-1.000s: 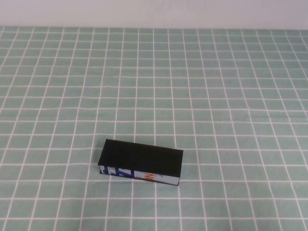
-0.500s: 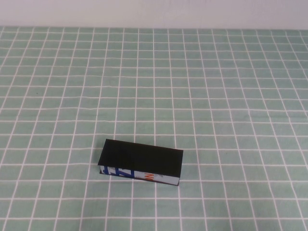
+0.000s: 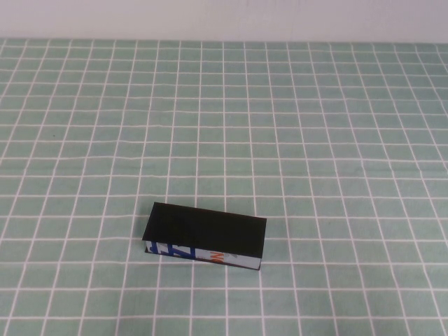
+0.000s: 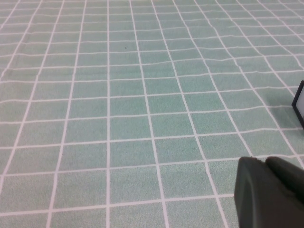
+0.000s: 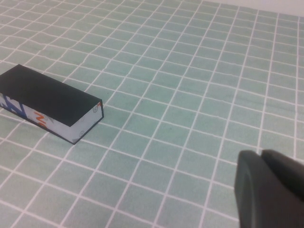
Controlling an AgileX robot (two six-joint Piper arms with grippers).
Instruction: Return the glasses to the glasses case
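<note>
The glasses case [image 3: 205, 231] is a matte black box with its lid closed, lying on the table's near middle. Its white front side with blue and orange marks faces me. It also shows in the right wrist view [image 5: 47, 97], and one corner shows in the left wrist view [image 4: 299, 102]. The glasses are out of view. My left gripper [image 4: 266, 164] is shut and empty, low over the cloth left of the case. My right gripper [image 5: 262, 156] is shut and empty, off to the case's right. Neither gripper shows in the high view.
A green cloth with a white grid [image 3: 315, 140] covers the table. A pale wall [image 3: 224, 17] runs along the far edge.
</note>
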